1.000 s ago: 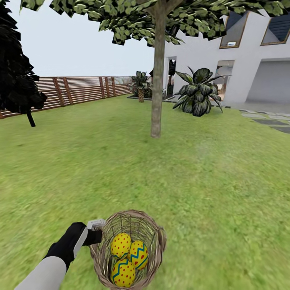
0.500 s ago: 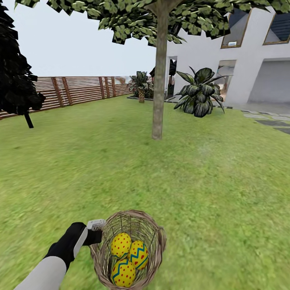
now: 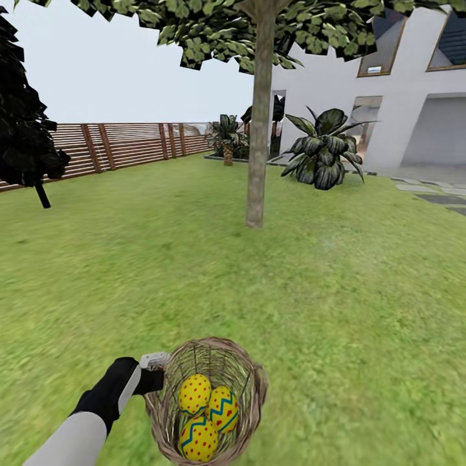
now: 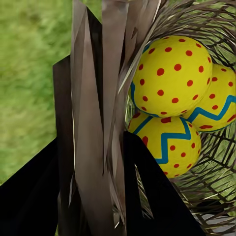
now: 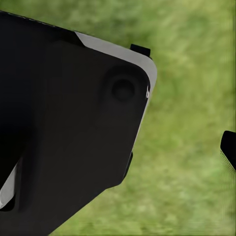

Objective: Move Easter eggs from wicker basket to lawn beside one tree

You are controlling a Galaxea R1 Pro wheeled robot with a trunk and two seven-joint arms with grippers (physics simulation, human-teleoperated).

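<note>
Head view: left gripper pinches the wicker basket rim, three Easter eggs inside, tree straight ahead, well apart across the lawn.

Left wrist view: fingers clamp the weave.

Right wrist view: can't tell the right gripper's state.

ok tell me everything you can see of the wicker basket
The wicker basket is a small, round, deep bowl of brown open-weave strands with grass showing through the gaps. It hangs tilted above the lawn, held at its rim by the left gripper, whose dark fingers straddle the rim's woven wall in the left wrist view. Inside lie the three Easter eggs, yellow with red dots and blue zigzags, bunched together against the weave.
</note>
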